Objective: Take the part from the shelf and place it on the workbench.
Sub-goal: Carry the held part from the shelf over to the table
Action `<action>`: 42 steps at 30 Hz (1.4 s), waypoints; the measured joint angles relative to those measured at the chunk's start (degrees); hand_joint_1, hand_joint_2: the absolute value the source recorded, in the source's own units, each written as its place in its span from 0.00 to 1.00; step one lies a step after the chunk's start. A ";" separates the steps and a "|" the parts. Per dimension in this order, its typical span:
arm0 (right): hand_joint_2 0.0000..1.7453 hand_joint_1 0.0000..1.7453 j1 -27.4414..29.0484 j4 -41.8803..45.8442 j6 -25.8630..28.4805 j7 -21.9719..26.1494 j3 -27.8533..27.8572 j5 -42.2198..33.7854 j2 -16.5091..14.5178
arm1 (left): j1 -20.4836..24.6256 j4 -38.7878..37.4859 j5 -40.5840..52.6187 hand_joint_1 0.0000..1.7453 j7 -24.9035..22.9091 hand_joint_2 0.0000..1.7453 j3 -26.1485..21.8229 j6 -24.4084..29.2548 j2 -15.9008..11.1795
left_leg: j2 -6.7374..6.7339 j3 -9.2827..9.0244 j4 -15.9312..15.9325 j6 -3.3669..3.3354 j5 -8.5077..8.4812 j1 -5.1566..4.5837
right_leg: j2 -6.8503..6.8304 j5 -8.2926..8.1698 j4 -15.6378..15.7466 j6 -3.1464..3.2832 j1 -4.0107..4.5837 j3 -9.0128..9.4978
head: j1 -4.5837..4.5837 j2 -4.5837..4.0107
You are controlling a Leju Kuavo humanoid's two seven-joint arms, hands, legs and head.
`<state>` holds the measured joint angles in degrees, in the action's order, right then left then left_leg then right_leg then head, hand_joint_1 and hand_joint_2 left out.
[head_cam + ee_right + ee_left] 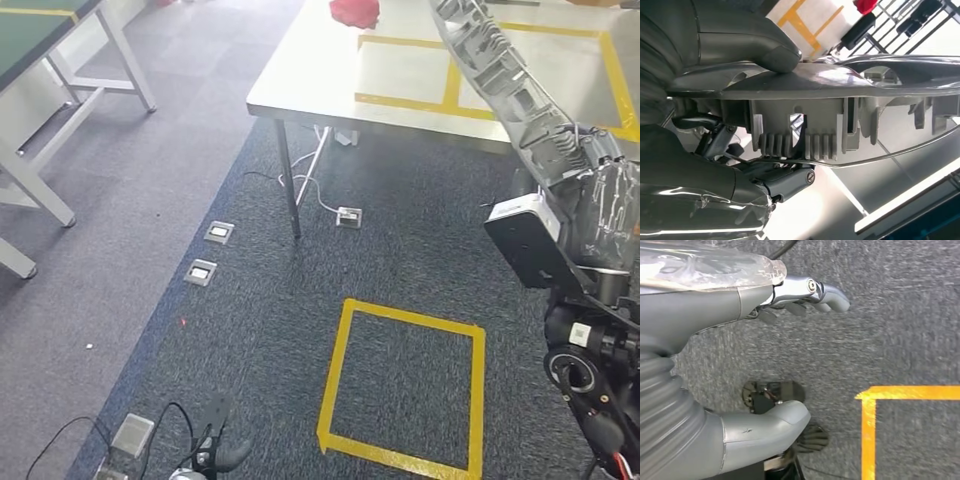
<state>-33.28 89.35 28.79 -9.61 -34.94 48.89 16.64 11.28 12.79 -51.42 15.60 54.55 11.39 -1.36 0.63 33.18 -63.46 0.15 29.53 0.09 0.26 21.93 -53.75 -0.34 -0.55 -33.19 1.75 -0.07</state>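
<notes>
A: We start with the biggest thing, the white tabletop (324, 70). It stands ahead of us across the dark carpet (249, 300), with yellow tape boxes (453, 85) marked on its surface. We judge those boxes to be the place meant for the part.

B: Agreed. And the part itself, the long grey ribbed plastic moulding (502, 75), is already off the shelf. We hold it in the right robot hand (764, 165), thumb pressed on its upper face and fingers curled under the ribbed edge, so the clasp is closed around the near end. The far end reaches out over the tabletop and slopes upward.

A: So the step in hand is the carry and the set-down, as we judge it. With so long a part held by one end, we should move slowly and keep the wrist steady, or the free end may swing and strike the tabletop edge.

B: We would also level it before lowering, so it lands flat inside the tape and not tip first.

A: The red cloth-like item (355, 12) lies near the far end; we should steer clear of it.

B: The left robot hand (791, 355) hangs over the carpet beside the yellow floor square (400, 390), fingers apart, holding nothing. It can stay there.
</notes>
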 joint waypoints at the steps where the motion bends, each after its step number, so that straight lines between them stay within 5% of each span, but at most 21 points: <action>1: 1.00 1.00 0.02 0.02 0.00 -0.02 0.05 0.02 -0.01 | -0.02 0.00 0.01 0.00 0.01 1.00 0.00 0.00 0.02 | -0.11 2.76 -3.98 0.26 1.51 0.10 | 0.03 0.43 0.00 0.11 -0.01 0.38 | 0.11 0.00; 3: 1.00 1.00 0.14 0.11 -0.01 0.03 0.09 0.03 -0.01 | -0.17 0.00 0.01 0.00 0.01 1.00 0.00 0.00 0.02 | -0.18 6.86 -8.26 0.52 3.58 0.26 | 0.20 1.39 0.00 0.11 -0.01 1.37 | 0.26 0.00; 4: 1.00 1.00 0.22 0.15 -0.02 0.05 0.09 0.03 -0.01 | -0.22 -0.01 0.02 0.00 0.01 1.00 0.00 0.00 0.01 | -0.19 7.48 -7.48 0.51 3.02 0.27 | 0.28 1.93 0.00 0.05 -0.01 2.06 | 0.37 0.00; 7: 1.00 1.00 0.31 0.25 -0.03 -0.03 0.13 0.06 -0.01 | -0.29 -0.02 0.13 0.00 -0.03 1.00 0.00 -0.01 -0.09 | -0.25 4.80 3.84 0.00 -5.23 0.18 | 0.34 3.81 -0.06 -0.44 0.04 4.51 | 0.53 -0.01; 9: 1.00 1.00 0.25 0.38 -0.05 -0.02 0.14 0.11 -0.01 | -0.31 -0.02 0.20 0.00 -0.11 1.00 0.00 -0.05 -0.15 | -0.28 3.24 8.73 -0.71 -8.36 -0.14 | 0.44 4.87 0.01 -1.05 0.14 5.37 | 0.44 -0.01; 13: 1.00 1.00 0.16 0.86 -0.07 -0.06 0.21 0.11 -0.01 | -0.28 -0.02 0.19 0.00 -0.15 1.00 0.00 -0.08 -0.11 | -0.13 1.52 9.42 -2.24 -7.84 -0.16 | 0.42 5.98 -1.34 -2.33 0.12 5.96 | 0.22 -0.01; 15: 1.00 1.00 0.14 0.92 -0.07 -0.14 0.24 0.10 -0.01 | -0.23 -0.02 0.19 0.00 -0.07 1.00 0.00 -0.06 -0.18 | -0.06 0.28 9.59 -2.76 -7.24 -0.07 | 0.22 7.63 -6.77 -2.70 0.02 3.13 | -0.09 -0.01; 18: 1.00 1.00 0.14 0.94 -0.08 -0.14 0.18 0.09 -0.02 | -0.31 -0.01 0.19 0.00 -0.02 1.00 0.00 -0.06 -0.22 | -0.01 -1.04 9.56 -3.08 -5.98 -0.25 | 0.14 11.33 -17.26 -2.92 0.02 -3.94 | -0.37 0.00; 20: 1.00 1.00 0.19 0.94 -0.09 -0.18 0.17 0.04 -0.03 | -0.43 0.00 0.19 0.00 -0.02 1.00 0.00 -0.07 -0.22 | 0.16 -2.48 9.55 -3.14 -4.91 -0.42 | 0.14 10.06 -16.28 -2.65 0.10 -5.29 | -0.44 0.00; 23: 1.00 1.00 0.14 0.92 -0.07 -0.28 0.20 0.01 -0.03 | -0.45 -0.01 0.17 0.00 -0.04 1.00 0.00 -0.07 -0.11 | 0.37 -4.50 9.54 -2.93 -3.26 -0.66 | -0.02 1.77 -4.93 -1.39 0.67 -2.72 | -0.50 -0.01; 24: 1.00 1.00 0.07 0.91 -0.05 -0.28 0.20 0.01 -0.03 | -0.38 -0.01 0.15 0.00 -0.07 1.00 0.00 -0.07 -0.06 | 0.39 -4.75 9.57 -2.71 -2.83 -0.71 | -0.11 0.12 -2.29 -0.99 0.92 -1.97 | -0.54 -0.01; 28: 1.00 1.00 -0.29 1.04 0.06 -0.12 0.22 0.01 -0.06 | -0.19 0.00 0.01 0.00 -0.11 1.00 0.00 -0.07 -0.03 | 0.22 -5.11 8.42 -1.62 -2.20 -0.81 | -0.18 -0.65 0.28 0.21 0.93 -0.14 | -0.47 0.00; 30: 1.00 1.00 -0.43 1.06 0.12 -0.19 0.26 0.01 -0.12 | -0.05 0.00 0.01 0.00 -0.09 1.00 0.00 -0.06 -0.07 | 0.08 -2.66 3.71 -0.93 -0.98 -0.59 | -0.22 -0.31 0.57 0.62 0.58 0.98 | -0.38 0.00; 32: 1.00 1.00 -0.48 1.05 0.15 -0.22 0.26 0.01 -0.17 | -0.02 0.00 0.01 0.00 -0.08 1.00 0.00 -0.06 -0.05 | -0.05 2.60 -4.25 -0.15 1.63 -0.14 | -0.21 0.35 0.60 0.84 0.51 1.51 | -0.31 0.00; 34: 1.00 1.00 -0.43 1.05 0.15 -0.16 0.16 0.01 -0.20 | -0.17 0.00 -0.01 0.00 -0.08 1.00 0.00 -0.07 -0.10 | -0.13 6.80 -8.48 0.40 3.17 0.32 | -0.05 1.21 0.59 0.72 0.39 2.33 | -0.25 0.00; 36: 1.00 1.00 -0.38 1.05 0.15 -0.15 0.10 0.01 -0.22 | -0.26 0.00 0.00 0.00 -0.08 1.00 0.00 -0.06 -0.19 | -0.20 6.89 -4.43 0.60 -0.06 0.59 | 0.09 2.28 0.57 0.38 0.20 3.75 | -0.18 0.00; 39: 1.00 1.00 -0.44 1.02 0.16 -0.15 0.11 0.01 -0.26 | -0.30 0.00 -0.01 0.00 -0.10 1.00 0.00 -0.05 -0.28 | -0.39 3.67 7.31 0.35 -7.83 0.51 | 0.13 4.02 0.48 -0.51 0.14 5.46 | -0.16 0.00; 42: 1.00 1.00 -0.64 1.02 0.22 -0.10 0.13 0.01 -0.31 | -0.27 0.00 -0.01 0.00 -0.15 1.00 0.00 -0.05 -0.26 | -0.33 2.70 9.69 -0.86 -8.50 0.26 | 0.33 4.81 0.18 -1.62 0.23 6.30 | -0.21 0.00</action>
<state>-33.93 90.37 29.01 -9.71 -34.81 48.89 16.33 11.01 12.79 -51.42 15.45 54.55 11.33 -1.62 0.30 35.88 -53.77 -0.71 21.02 0.35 0.59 26.74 -53.57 -1.96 -0.32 -26.90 1.54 -0.07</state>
